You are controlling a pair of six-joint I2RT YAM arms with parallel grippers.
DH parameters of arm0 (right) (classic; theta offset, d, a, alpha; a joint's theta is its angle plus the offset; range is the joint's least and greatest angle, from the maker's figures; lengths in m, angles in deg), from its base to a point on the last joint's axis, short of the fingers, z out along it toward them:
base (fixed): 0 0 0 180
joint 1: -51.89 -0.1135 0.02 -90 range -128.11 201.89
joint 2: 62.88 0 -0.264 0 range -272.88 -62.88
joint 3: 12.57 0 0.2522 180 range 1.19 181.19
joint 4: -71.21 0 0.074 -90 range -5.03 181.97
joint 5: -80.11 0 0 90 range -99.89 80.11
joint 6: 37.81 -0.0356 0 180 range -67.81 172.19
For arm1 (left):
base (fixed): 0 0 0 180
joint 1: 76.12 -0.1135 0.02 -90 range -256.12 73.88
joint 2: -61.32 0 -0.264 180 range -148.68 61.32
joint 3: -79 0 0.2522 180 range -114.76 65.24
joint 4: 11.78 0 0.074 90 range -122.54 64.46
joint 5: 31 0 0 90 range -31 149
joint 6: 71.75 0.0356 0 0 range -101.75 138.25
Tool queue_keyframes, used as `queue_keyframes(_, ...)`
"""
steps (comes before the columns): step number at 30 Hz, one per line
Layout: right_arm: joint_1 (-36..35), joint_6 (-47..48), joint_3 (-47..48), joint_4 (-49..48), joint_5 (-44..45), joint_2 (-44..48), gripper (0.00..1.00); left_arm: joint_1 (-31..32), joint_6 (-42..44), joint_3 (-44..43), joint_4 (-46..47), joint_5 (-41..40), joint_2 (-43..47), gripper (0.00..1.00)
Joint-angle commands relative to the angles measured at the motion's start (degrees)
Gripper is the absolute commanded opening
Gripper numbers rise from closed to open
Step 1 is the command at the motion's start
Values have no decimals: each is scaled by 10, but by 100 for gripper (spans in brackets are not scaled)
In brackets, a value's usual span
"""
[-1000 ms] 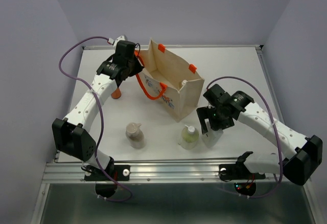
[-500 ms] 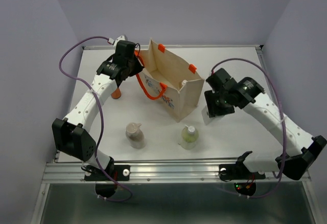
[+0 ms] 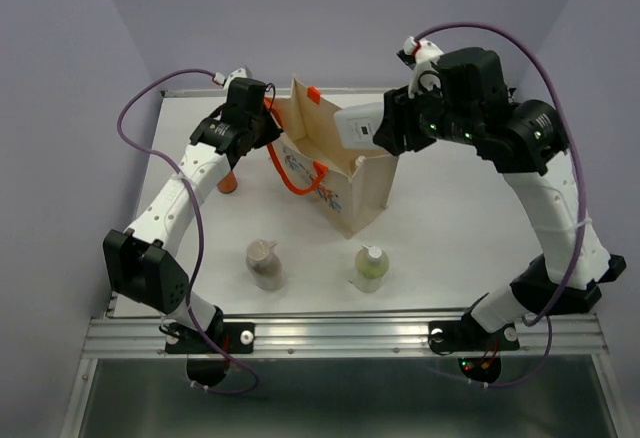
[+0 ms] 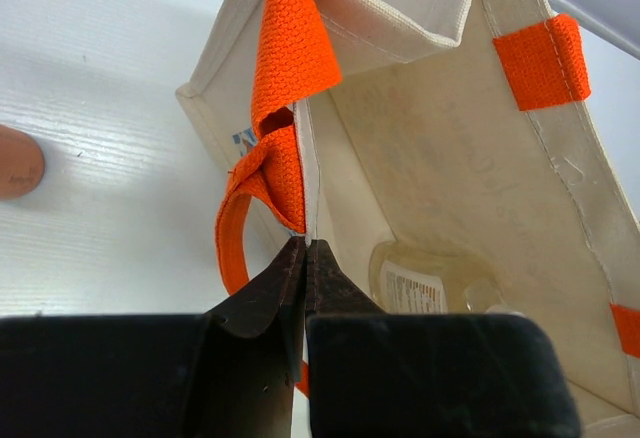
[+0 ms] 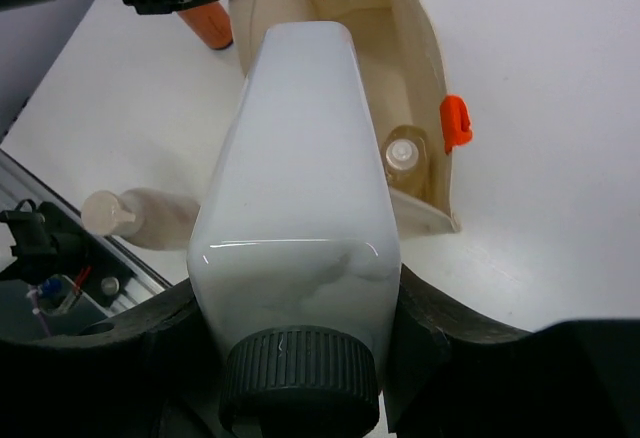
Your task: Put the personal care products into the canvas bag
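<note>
Top external: the right gripper (image 3: 388, 128) grasps the whitish bottle (image 3: 356, 126) above the open canvas bag (image 3: 345, 193). Left wrist: the left gripper (image 4: 305, 250) is clenched on the bag's rim. Right wrist: the bottle sits gripped near its cap, over the bag.

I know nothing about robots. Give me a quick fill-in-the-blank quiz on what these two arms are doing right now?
1. The right claw grips a whitish bottle with a dark ____.
2. The left claw is shut on the canvas bag, beside its ____ handle.
3. The tan-brown bottle and the pale green bottle rest outside the bag, on the ____.
Missing words: cap; orange; table.
</note>
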Motion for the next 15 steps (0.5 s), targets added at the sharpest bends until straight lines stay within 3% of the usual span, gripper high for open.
queue_keyframes(1,1,62,61,-131,-52,-77,1,3,14,-27,8,-12,8,0)
queue_keyframes(9,1,81,74,-126,-92,-215,1,4,13,-26,6,-14,15,0)
queue_keyframes(15,1,79,34,-101,-81,-224,1,5,12,-28,9,-13,24,0)
